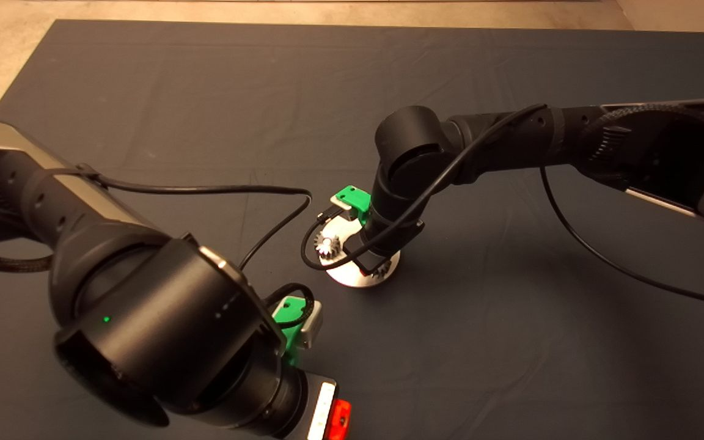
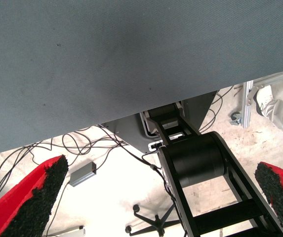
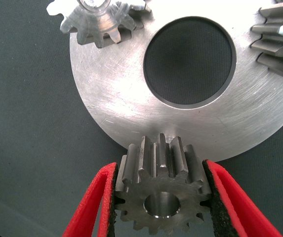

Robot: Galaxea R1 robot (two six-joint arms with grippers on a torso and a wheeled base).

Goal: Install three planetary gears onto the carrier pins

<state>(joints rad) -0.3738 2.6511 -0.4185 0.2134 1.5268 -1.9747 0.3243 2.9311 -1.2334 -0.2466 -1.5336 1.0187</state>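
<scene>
The right arm reaches in across the dark mat [image 1: 511, 91] and bends down at the wrist, so the right end effector [image 3: 158, 207] hangs straight over the silver carrier plate [image 3: 116, 98], which lies flat on the mat. Its two red fingers [image 3: 89, 207] are clamped on opposite sides of one planetary gear [image 3: 158, 197], held at the plate's rim with the bore facing the wrist camera and the gear's axis tilted relative to the plate. A second gear [image 3: 99, 19] and a third gear [image 3: 279, 37] already sit on the plate, on either side of its large central hole [image 3: 188, 61]; the pins under them are hidden. The left arm is folded back well apart from the plate, and the left end effector [image 2: 156, 197] is spread wide and empty, looking past the mat's edge at cables on the floor [image 2: 106, 197]. No writing is legible.
</scene>
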